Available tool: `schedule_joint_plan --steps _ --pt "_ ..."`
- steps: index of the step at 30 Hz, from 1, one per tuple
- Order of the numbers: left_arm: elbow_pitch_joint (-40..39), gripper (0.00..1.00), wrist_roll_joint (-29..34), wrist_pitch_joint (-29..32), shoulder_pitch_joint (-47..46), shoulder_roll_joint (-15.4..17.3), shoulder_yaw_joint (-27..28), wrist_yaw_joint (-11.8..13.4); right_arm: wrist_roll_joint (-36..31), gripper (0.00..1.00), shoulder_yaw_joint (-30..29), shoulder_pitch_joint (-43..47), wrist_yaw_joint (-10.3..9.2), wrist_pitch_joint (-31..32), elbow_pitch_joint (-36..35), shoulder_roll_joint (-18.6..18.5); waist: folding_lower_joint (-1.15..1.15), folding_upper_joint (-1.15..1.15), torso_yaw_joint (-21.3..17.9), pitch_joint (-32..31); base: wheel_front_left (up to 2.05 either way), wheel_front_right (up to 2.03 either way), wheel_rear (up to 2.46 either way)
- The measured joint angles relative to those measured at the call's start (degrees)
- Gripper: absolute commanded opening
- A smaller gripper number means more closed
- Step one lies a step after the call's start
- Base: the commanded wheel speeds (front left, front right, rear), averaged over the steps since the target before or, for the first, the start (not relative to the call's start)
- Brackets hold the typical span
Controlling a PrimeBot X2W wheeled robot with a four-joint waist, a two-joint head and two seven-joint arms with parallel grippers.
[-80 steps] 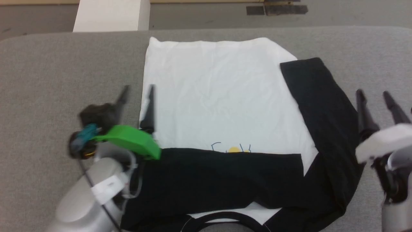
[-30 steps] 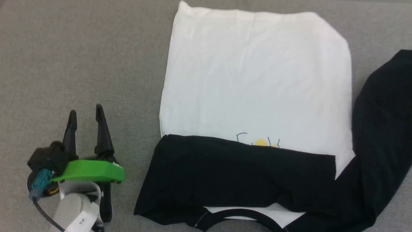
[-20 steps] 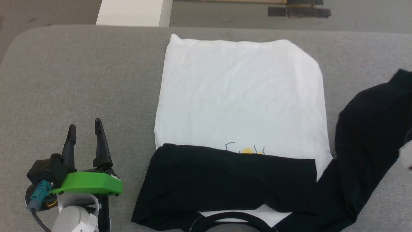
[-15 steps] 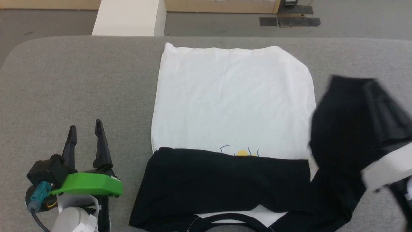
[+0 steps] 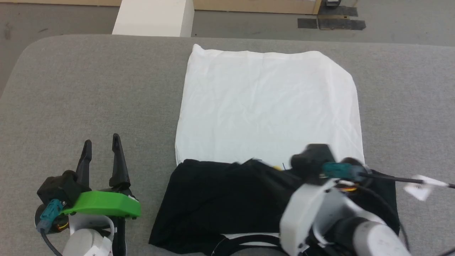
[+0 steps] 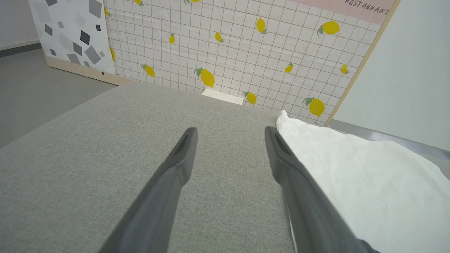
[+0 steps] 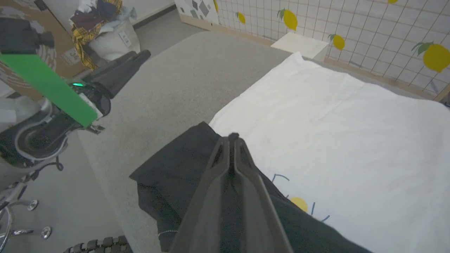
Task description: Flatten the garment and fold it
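The garment [image 5: 270, 106] lies on the grey table [image 5: 89, 89], white body spread flat, collar toward me. Both black sleeves [image 5: 213, 199] are laid across the chest, bunched there, almost covering the blue and yellow print [image 7: 299, 203]. My right arm [image 5: 320, 206] reaches over this black cloth. In the right wrist view my right gripper [image 7: 232, 137] is shut, with black sleeve cloth [image 7: 168, 175] pinched between its fingers, the tip near the sleeve's left end. My left gripper [image 5: 101, 140] hovers open and empty over bare table left of the garment [image 6: 351, 168]; in its own view the gripper [image 6: 231, 130] points at the far edge.
A white block [image 5: 153, 17] stands on the floor beyond the table's far edge. A lemon-print grid panel [image 6: 228, 52] lines the back wall. A sack of clothes [image 7: 102, 21] sits off the table's left side.
My right gripper has lifted the right black sleeve off the table and carried it left across the chest. The left gripper has moved left. The head camera has shifted.
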Motion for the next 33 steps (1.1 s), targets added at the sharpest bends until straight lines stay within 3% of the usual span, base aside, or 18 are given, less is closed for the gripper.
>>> schedule_joint_plan --steps 12,15,16,17,18,22,26,33 --pt "1.3 1.00 0.0 -0.1 -0.7 -0.3 -1.2 -0.2 6.7 0.00 8.8 -7.3 0.00 -4.0 19.8 0.9 0.00 0.00 2.5 1.1 0.00 0.00 0.00" --pt "1.8 1.00 0.0 -0.1 -1.2 -0.6 -2.0 -0.4 7.5 0.00 9.5 -9.3 0.00 -5.5 28.5 1.0 0.00 0.00 3.3 1.3 0.00 0.00 0.00" --pt "1.9 1.00 0.0 -0.1 -1.2 -0.6 -2.2 -0.5 7.5 0.07 9.6 -9.6 0.00 -6.2 30.0 1.0 0.00 0.00 3.5 1.4 0.00 0.00 0.00" --pt "2.0 1.00 0.0 -0.1 -1.2 -0.7 -2.4 -0.5 7.5 0.40 9.8 -10.0 0.00 -6.9 31.3 0.9 0.00 0.00 3.6 1.5 0.00 0.00 0.00" --pt "2.1 1.00 0.0 -0.1 -1.2 -0.8 -2.4 -0.5 7.5 1.00 9.9 -10.3 0.00 -7.6 32.1 0.9 0.00 0.00 3.7 1.5 0.00 0.00 0.00" --pt "2.4 1.00 0.0 -0.2 -1.2 -0.8 -2.5 -0.5 8.1 1.00 10.1 -11.1 0.00 -10.5 33.4 0.9 0.00 0.00 3.7 1.3 0.00 0.00 0.00" --pt "2.6 1.00 -0.1 -0.4 -1.2 -0.7 -2.6 -0.5 9.6 1.00 8.0 -11.2 0.00 -15.4 30.2 0.9 0.00 0.00 3.3 0.7 0.00 0.00 0.00" --pt "2.1 1.00 0.1 1.7 -2.1 1.3 -4.1 -2.0 9.1 1.00 -4.4 -6.5 0.00 -25.1 19.2 0.1 0.01 0.00 1.4 0.0 0.00 0.00 0.00"
